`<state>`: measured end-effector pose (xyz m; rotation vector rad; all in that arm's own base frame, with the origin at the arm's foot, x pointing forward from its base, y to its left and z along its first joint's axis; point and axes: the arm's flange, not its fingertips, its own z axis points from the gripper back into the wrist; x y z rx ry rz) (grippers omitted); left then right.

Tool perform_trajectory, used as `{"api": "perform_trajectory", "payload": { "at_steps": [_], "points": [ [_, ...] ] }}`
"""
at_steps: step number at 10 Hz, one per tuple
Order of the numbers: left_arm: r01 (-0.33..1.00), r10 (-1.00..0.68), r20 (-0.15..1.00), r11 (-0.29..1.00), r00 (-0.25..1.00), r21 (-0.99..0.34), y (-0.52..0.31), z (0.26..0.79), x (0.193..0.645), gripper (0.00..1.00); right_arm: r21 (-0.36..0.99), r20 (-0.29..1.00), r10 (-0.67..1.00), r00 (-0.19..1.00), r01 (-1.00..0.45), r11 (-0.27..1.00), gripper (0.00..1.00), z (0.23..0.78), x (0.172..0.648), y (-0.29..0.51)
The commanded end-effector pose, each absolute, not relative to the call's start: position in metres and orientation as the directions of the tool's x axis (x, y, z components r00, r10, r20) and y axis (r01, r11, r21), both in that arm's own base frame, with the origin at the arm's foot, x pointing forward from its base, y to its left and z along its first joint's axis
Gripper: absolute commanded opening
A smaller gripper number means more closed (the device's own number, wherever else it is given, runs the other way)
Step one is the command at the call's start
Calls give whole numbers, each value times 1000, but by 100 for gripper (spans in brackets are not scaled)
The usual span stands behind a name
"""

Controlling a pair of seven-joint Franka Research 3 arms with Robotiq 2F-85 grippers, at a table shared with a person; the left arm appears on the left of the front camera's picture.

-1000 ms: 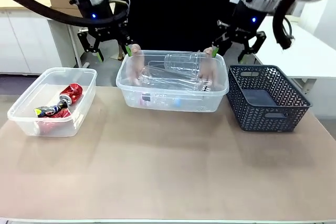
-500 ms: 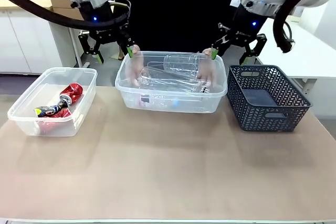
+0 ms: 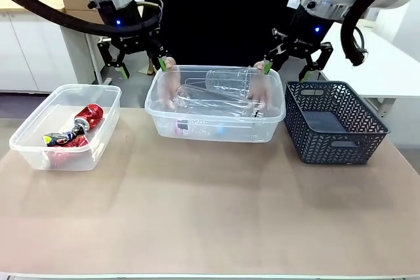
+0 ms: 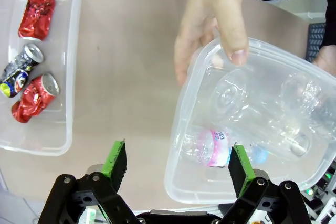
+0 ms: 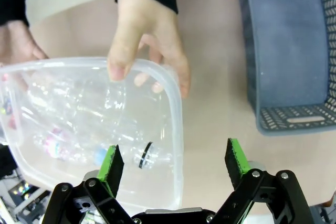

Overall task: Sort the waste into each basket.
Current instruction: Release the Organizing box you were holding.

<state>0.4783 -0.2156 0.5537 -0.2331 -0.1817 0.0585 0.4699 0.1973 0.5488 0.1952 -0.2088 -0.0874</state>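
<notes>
So there's a tan counter [image 3: 210, 214] with three containers on it: a clear tub [image 3: 64, 129] on the robot's left, a second clear tub [image 3: 215, 103] in the middle toward the far edge, and a dark grey-blue lattice basket [image 3: 336, 122] on the right. The left tub holds the cans: in the left wrist view you can count three crushed ones, a red can [image 4: 37, 9] at the top, a silver-and-yellow can with some blue on it [image 4: 18, 72] in the middle, and another red can [image 4: 34, 98] below it. There's print on them but it's too crumpled and small for me to read any brand. The middle tub is full of clear plastic bottles [image 3: 220, 93] lying on their sides, and one bottle [image 4: 207, 148] has a pink and white label with small print on it, not legible to me. Another shows a dark ring near its neck [image 5: 145, 156] in the right wrist view. The person at the far side has both hands on that tub, one hand [image 4: 212, 22] gripping the rim on the robot's left and the other hand [image 5: 144, 35] gripping the rim on the right, thumbs over the edge. The left pincer [image 3: 139, 67] hangs just past the tub's left far corner with its green pads wide apart, nothing between them. The right pincer [image 3: 287, 63] is near the right far corner, also spread wide and holding nothing. The lattice basket looks bare inside.
</notes>
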Motion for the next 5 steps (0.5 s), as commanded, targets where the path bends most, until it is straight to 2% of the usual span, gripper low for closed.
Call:
{"api": "perform_trajectory", "payload": {
  "at_steps": [1,2,4,5],
  "points": [
    [-37,79,172,971,982,-235,-216,554,478,99,201,197,-106,975,66,977,96,549,470,197],
    [61,-13,188,966,982,-251,-225,575,470,100,279,255,-6,967,-67,958,100,572,436,183],
    [97,-61,203,980,977,-176,-187,597,404,100,299,357,-2,934,-113,948,100,600,337,113],
    [143,-85,229,957,970,-254,-161,598,374,100,357,312,122,942,-235,904,100,599,301,76]
  ]
}}
